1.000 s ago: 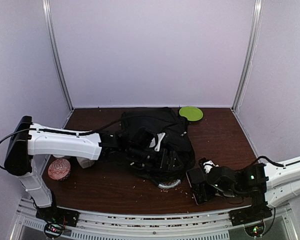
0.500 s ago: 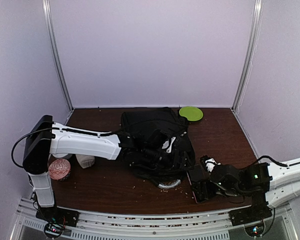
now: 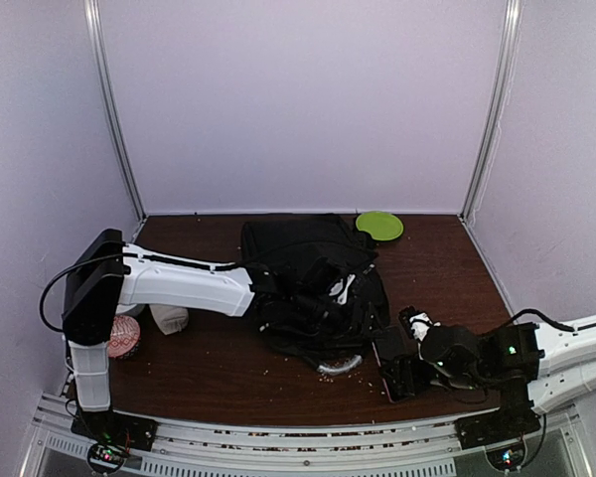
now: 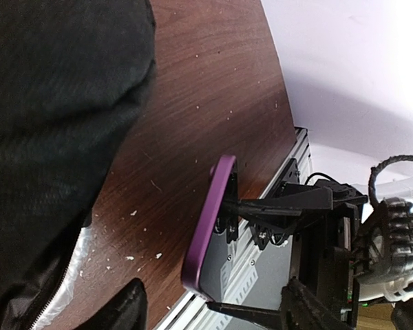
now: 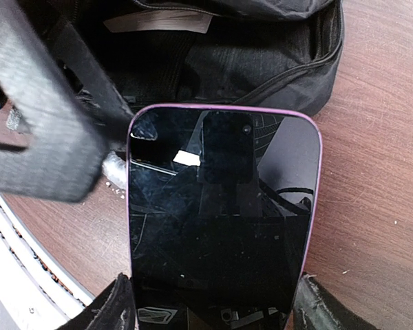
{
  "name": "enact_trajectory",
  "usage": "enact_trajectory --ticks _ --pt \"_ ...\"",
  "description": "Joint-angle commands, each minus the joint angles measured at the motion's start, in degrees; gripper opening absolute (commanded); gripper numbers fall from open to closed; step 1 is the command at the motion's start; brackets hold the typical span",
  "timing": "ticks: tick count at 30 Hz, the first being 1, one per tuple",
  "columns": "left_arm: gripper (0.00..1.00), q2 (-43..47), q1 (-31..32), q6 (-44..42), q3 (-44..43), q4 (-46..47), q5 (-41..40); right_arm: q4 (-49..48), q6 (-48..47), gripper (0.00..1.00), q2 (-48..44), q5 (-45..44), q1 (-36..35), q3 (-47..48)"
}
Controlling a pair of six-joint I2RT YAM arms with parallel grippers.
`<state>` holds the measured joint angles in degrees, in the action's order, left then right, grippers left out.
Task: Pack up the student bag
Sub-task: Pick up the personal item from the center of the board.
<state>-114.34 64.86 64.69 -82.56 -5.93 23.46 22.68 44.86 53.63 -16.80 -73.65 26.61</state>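
Pinched across its lower end, a phone (image 5: 220, 220) in a purple case sits between the fingers of the right gripper (image 5: 210, 313), whose jaws stand wide only because the phone fills them. It is held just above the table (image 3: 209, 368), screen up in the wrist view. It is just beside the near edge of the student bag (image 3: 308, 253) and not yet inside.

Across from it, the left gripper (image 4: 217, 311) reaches over the bag's near right side. Its jaws are spread, and the phone's end shows between them in its own view. Black fabric and a strip of zipper (image 4: 58, 282) lie close by its left finger.

The bag lies slumped at mid-table with its mouth towards the phone. What it already holds cannot be made out. Outside it are a green disc (image 3: 379, 225) at the back edge and, near the left arm's base, a pink patterned object (image 3: 117, 338) and a pale object (image 3: 169, 318). By my judgement the packing is partway at best, with the phone the item in hand and those three possibly left.
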Motion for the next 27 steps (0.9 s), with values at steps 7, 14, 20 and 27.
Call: enact_trajectory --ticks 7,14,20,27 --pt "0.59 -3.4 -1.7 1.5 -2.0 3.1 2.3 -1.3 -1.0 0.41 -0.4 -2.4 -0.4 2.0" --pt "0.52 -3.5 -2.0 1.5 -1.9 3.7 2.1 -2.1 -1.1 0.41 -2.0 -1.5 -0.4 2.1" --pt "0.47 -3.6 -2.0 1.7 -1.7 4.4 2.0 -3.2 -1.1 0.41 -3.8 -0.3 -0.5 1.8" --pt "0.43 -3.5 -1.9 1.8 -1.7 4.7 1.9 -4.5 -1.2 0.41 -5.2 1.0 -0.5 1.8"
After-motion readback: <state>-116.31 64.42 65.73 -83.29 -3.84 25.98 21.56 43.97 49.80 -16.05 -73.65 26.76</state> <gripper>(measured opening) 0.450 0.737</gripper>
